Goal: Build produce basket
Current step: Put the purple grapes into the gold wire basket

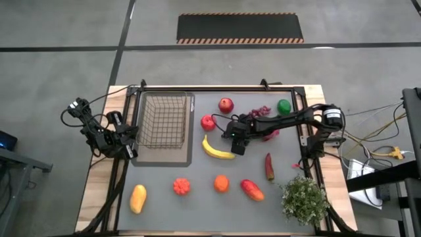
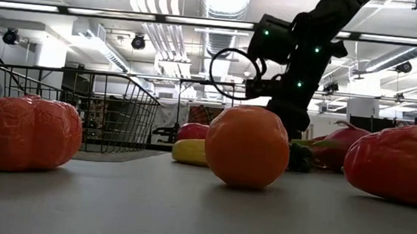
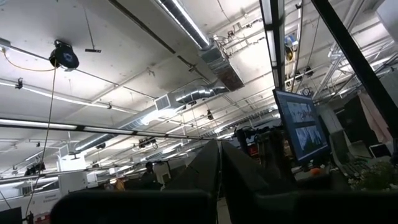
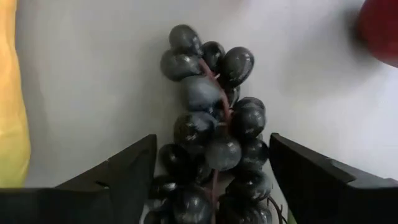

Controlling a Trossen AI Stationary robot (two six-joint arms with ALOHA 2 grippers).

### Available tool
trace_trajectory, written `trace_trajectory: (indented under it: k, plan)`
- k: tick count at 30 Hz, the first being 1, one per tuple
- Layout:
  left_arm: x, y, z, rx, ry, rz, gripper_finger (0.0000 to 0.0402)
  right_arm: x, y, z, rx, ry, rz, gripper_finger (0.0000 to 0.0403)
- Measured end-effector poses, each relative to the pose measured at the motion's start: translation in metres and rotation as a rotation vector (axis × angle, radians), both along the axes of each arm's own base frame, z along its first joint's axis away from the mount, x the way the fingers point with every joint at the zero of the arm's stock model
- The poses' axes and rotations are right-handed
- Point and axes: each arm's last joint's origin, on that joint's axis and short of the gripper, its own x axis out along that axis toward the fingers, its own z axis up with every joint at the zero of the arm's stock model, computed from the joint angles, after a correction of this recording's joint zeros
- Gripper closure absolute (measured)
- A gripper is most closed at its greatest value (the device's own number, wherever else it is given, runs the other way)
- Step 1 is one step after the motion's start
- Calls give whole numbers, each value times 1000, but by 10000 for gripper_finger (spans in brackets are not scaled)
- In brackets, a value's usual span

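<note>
From above, the right gripper [image 1: 237, 137] hangs mid-bench over the grapes, just beside the banana [image 1: 217, 149]. The basket [image 1: 162, 120] stands empty toward the far left corner, beside the parked left gripper [image 1: 125, 140], which is closed. At bench level the right arm drops behind the orange [image 2: 247, 146]. Its wrist camera shows the grapes [image 4: 211, 130] between parted, empty fingers [image 4: 127, 168], the bunch's long axis running along the gap, so closing should pinch it crosswise.
</note>
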Motion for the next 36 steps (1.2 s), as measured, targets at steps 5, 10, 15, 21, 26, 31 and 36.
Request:
trace_trajectory:
  k: [5, 10, 15, 21, 26, 31, 36]
  plan:
    - [0, 0, 0, 0, 1, 0, 401, 1, 0, -1, 1, 1, -2, 191]
    - [0, 0, 0, -1, 2, 2, 401, 1, 0, 0, 2, -4, -11, 257]
    - [0, 0, -1, 0, 4, 2, 401, 1, 0, 0, 1, -4, -10, 320]
    - [0, 0, -1, -1, 5, 3, 401, 1, 0, 1, 3, -5, 2, 375]
    - [0, 0, -1, -1, 7, 4, 401, -1, 0, 7, 4, -13, 7, 387]
    - [0, 0, -1, -2, 6, 5, 401, -6, 1, 27, -1, -67, 7, 387]
    - [-1, 1, 3, -5, -10, 7, 401, -15, 2, 57, -18, -169, 10, 387]
